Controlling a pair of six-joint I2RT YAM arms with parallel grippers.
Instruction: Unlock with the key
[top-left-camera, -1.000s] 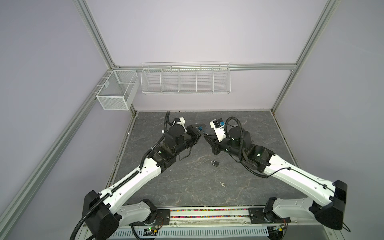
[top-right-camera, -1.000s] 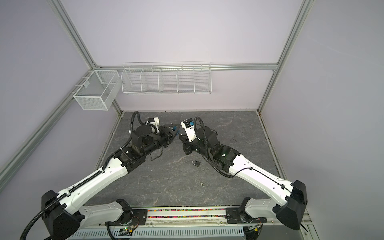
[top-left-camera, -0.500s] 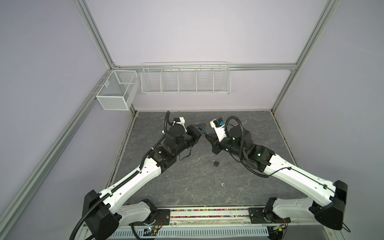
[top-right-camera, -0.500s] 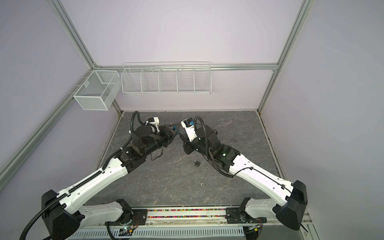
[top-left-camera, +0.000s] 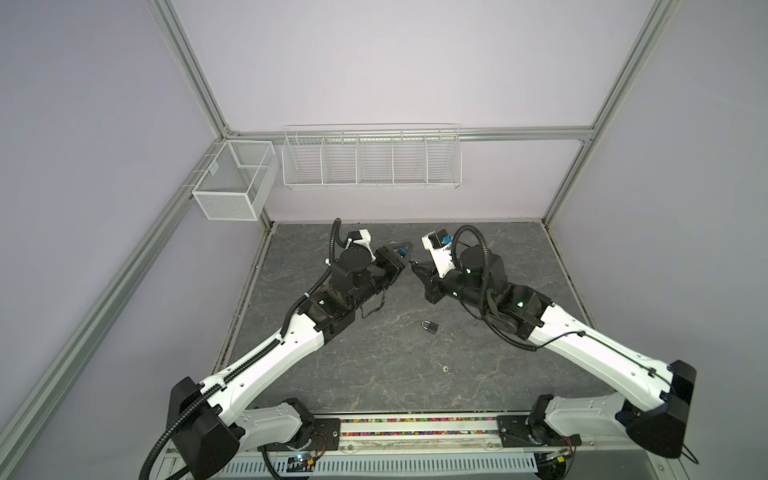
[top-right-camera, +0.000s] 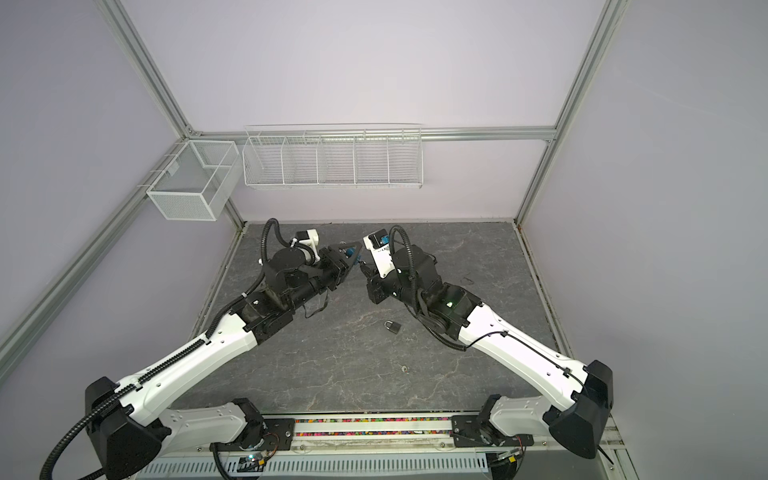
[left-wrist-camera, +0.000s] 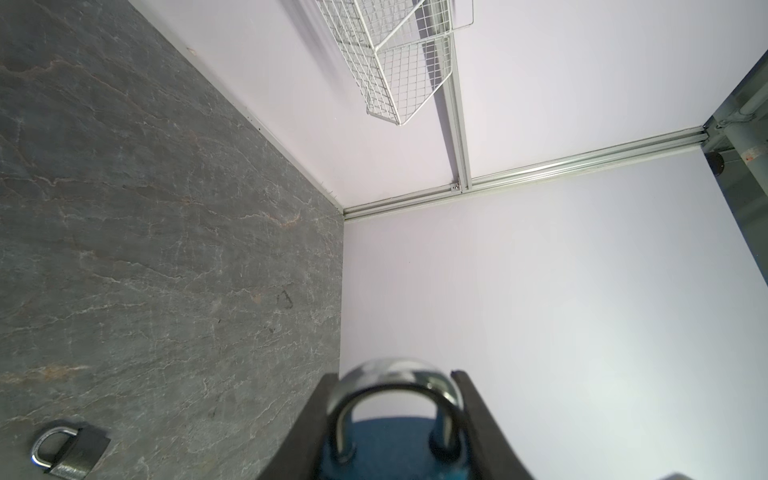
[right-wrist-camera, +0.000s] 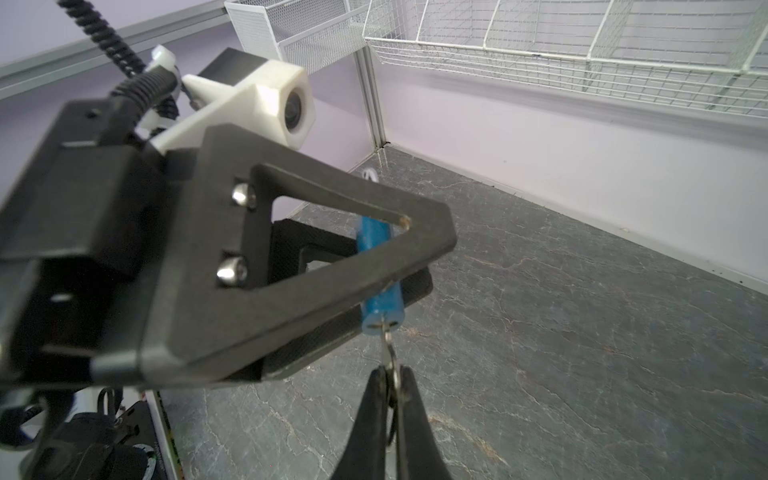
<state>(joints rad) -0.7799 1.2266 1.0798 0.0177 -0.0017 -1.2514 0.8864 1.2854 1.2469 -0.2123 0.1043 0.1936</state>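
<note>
Jaws of the left gripper (right-wrist-camera: 428, 266) were clamped flat across the blue padlock (right-wrist-camera: 380, 309). It was held clear of the table (top-left-camera: 478, 365) with its keyhole end turned toward the opposite arm, so that the body could resist twisting. Jaws of the right gripper (right-wrist-camera: 390, 399) were pinched shut on the key (right-wrist-camera: 388, 349), whose blade met the keyhole; depth of insertion could not be judged. The padlock's shackle (left-wrist-camera: 395, 382) appeared seated, so the lock was probably not yet open. A second, dark padlock (top-left-camera: 430, 327) lay untouched on the table near the right arm.
</note>
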